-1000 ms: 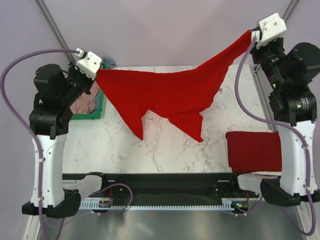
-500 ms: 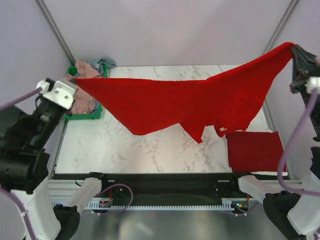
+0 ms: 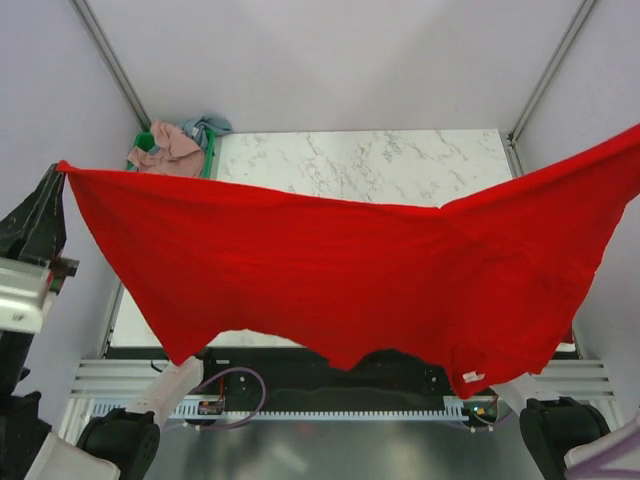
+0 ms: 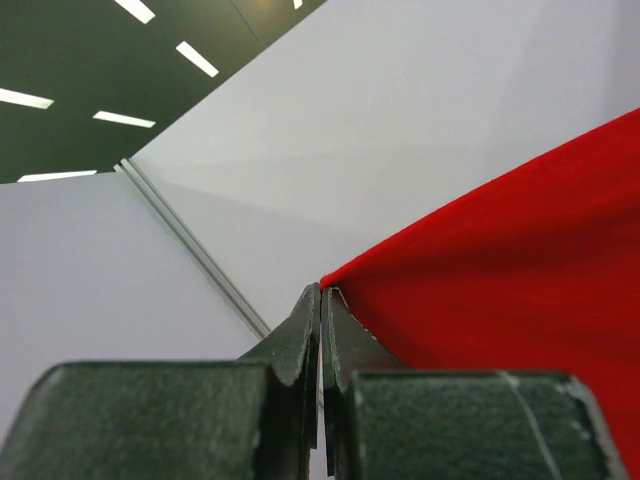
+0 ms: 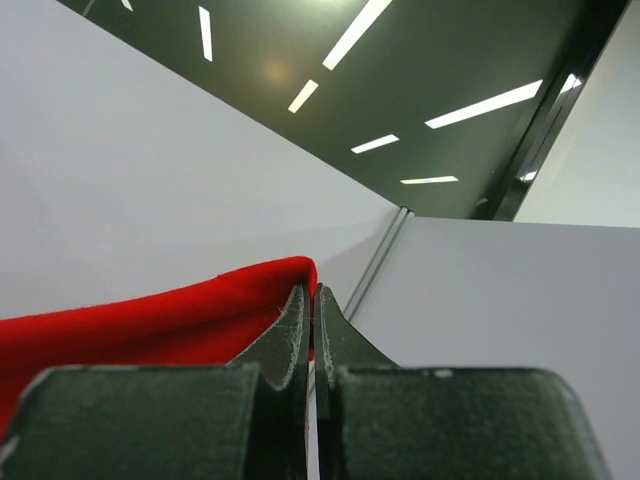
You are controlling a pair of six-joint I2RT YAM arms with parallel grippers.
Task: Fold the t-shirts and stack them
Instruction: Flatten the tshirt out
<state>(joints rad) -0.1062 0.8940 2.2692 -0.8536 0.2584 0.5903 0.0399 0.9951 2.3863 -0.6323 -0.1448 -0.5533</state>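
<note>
A bright red t-shirt hangs spread wide and high above the table, stretched between both grippers, with a small white label near its lower right hem. My left gripper is shut on the shirt's left corner; it shows at the left edge of the top view. Out past the right edge of the top view, my right gripper is shut on the other corner. Both wrist cameras look up at walls and ceiling.
A green bin at the table's back left holds a dusty pink shirt and a grey-blue one. Only the far strip of the marble table shows; the raised shirt hides the near part.
Both arms have lifted and swung outward, pulling the red t-shirt taut and up toward the camera. It now covers the folded dark red shirt seen earlier at the table's right.
</note>
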